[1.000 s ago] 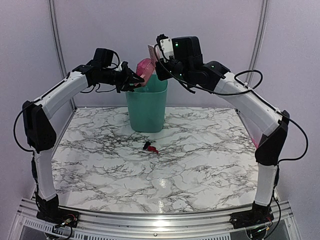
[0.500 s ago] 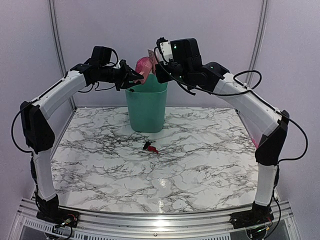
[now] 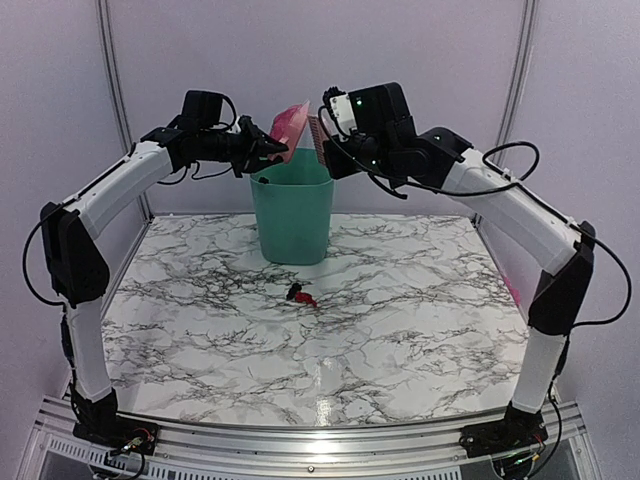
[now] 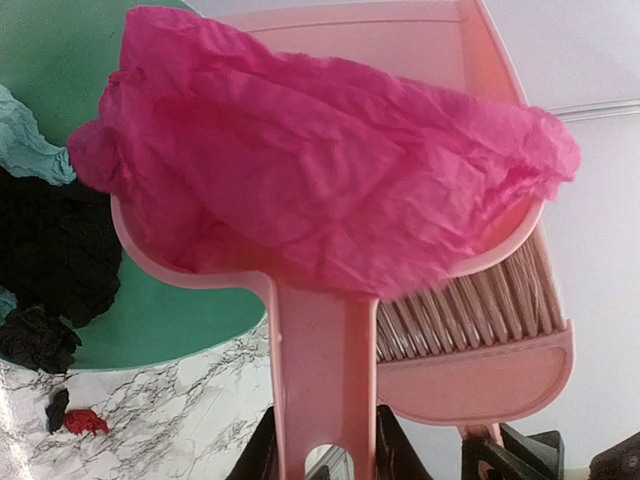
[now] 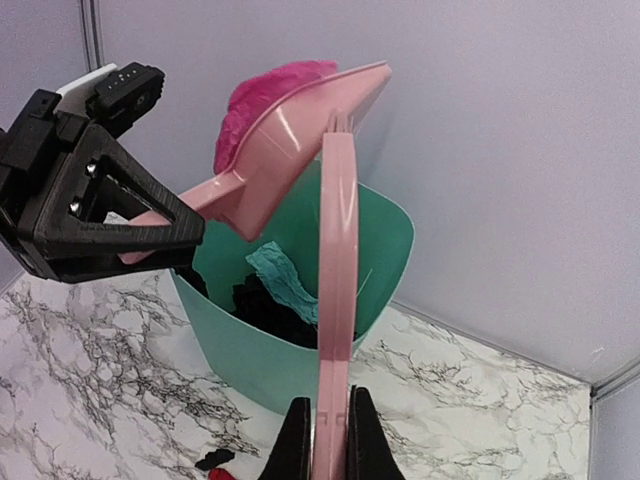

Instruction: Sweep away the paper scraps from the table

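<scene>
**Top view:** Over one green bin (image 3: 293, 215) at the back of the table (image 3: 420, 330), one pink dustpan (image 3: 290, 124) is held tilted by the left fingers (image 3: 262, 156), which are clamped on its handle. One pink brush (image 3: 318, 142) is gripped by the right fingers (image 3: 338, 152), closed on its handle. Two paper scraps (image 3: 300, 294), one black and one red, are seen lying together on the table in front of the bin.

**Left wrist view:** One crumpled magenta scrap (image 4: 320, 170) is shown filling the dustpan and overhanging its edges. If the dustpan is tipped off-centre, or the scrap is nudged askew by the brush, it could be dropped outside the rim and land back on the table.

**Right wrist view:** Inside the bin one light blue scrap (image 5: 280, 272) is shown beside black scraps (image 5: 262, 303), which are too heaped to be counted. The brush is seen edge-on, just beside the dustpan. A knock between the two could be enough to twist the thin handle in the left fingers' hold.
</scene>
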Robot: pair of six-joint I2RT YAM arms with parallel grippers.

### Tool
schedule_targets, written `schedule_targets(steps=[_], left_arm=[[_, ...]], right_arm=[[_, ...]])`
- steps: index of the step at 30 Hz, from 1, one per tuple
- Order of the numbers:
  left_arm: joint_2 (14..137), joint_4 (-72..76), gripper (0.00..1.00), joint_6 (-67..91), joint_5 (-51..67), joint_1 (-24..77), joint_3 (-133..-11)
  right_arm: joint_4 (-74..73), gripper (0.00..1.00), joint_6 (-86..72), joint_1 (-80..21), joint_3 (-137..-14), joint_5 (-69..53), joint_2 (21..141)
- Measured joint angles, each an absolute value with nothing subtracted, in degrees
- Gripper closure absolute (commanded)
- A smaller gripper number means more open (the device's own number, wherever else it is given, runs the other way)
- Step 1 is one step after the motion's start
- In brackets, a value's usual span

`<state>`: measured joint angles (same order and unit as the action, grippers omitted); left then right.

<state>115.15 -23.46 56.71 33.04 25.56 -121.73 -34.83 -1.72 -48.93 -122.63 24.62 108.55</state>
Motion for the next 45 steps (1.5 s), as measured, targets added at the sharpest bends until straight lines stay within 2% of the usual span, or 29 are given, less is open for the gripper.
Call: schedule_targets(steps=[12, 24, 30, 39, 45], left_arm=[[115.18, -16.03, 1.00, 62.85, 33.21, 26.22, -121.21], [115.74, -10.11, 1.00, 66.41, 33.80, 28.97, -118.34], [114.89, -9.21, 1.00, 61.54, 35.35, 30.61, -119.39], [93.67, -19.35, 1.00, 39.24, 30.44, 36.47, -104.36], [75.94, -25.98, 1.00, 26.96, 20.45, 40.03, -88.49]], right_arm=[[-34.57, 1.00, -2.02, -48.93, -114.72, 26.37, 95.74], [-34.11, 1.00, -3.46, -48.93, -108.14, 26.44, 93.84], [-34.59, 1.00, -5.30, -48.93, -106.21, 24.53, 91.50], [-38.02, 1.00, -9.69, -48.93, -94.94, 19.90, 76.82], [-38.17, 1.00, -12.01, -48.93, -90.54, 11.35, 75.44]])
